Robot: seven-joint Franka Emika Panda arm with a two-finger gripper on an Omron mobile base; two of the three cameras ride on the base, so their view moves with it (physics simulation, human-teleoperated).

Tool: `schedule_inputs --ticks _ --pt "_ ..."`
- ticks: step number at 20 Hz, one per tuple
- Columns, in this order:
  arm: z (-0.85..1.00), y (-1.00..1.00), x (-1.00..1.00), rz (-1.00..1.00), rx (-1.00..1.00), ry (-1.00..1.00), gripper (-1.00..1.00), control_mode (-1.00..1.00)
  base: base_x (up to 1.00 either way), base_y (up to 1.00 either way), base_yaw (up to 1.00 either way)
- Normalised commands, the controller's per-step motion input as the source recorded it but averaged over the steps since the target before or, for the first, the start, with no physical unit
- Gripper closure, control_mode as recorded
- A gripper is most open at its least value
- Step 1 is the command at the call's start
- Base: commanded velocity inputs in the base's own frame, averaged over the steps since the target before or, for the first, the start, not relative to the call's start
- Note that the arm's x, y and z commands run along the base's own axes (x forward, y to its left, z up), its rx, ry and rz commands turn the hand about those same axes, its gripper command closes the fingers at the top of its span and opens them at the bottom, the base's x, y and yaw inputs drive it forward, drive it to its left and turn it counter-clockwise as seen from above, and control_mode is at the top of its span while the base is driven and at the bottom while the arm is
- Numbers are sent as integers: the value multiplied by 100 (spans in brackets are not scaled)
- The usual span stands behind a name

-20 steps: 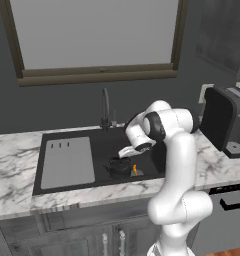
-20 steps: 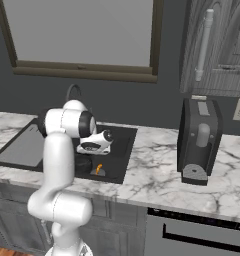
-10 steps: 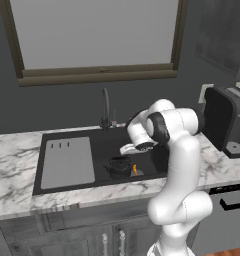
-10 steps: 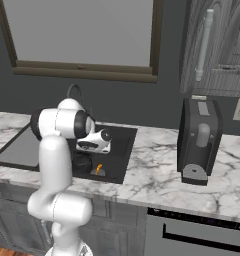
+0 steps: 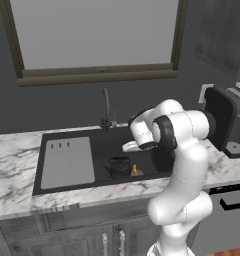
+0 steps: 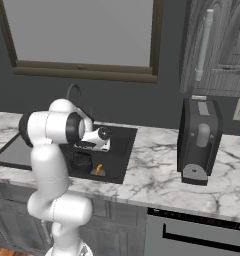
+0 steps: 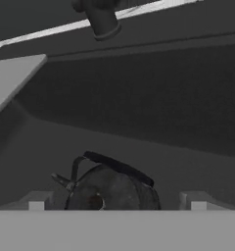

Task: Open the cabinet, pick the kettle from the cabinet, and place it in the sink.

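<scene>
The small black kettle stands upright on the floor of the black sink, right of the light grey drainboard. My gripper hangs open just above and right of it, touching nothing. From the right base view the kettle sits below the gripper in the sink. In the hand view the kettle with its arched handle lies between my two wide-apart fingertips, gripper open. The dark wood-grain cabinet with its bar handle hangs at the upper right.
A small orange object lies in the basin beside the kettle. The curved faucet rises behind the sink. A dark coffee machine stands on the marble counter to the right. A large window fills the wall behind.
My hand has drawn up slightly from the kettle with its jaws still open. The kettle stays where it stood in the sink.
</scene>
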Motion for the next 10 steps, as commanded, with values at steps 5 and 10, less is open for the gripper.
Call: schedule_inputs --ticks 5,10 --pt "46 -12 -19 -1 -9 0 -100 -100 0 0 0" --pt "48 -9 -17 -2 -12 0 -100 -100 0 0 0"
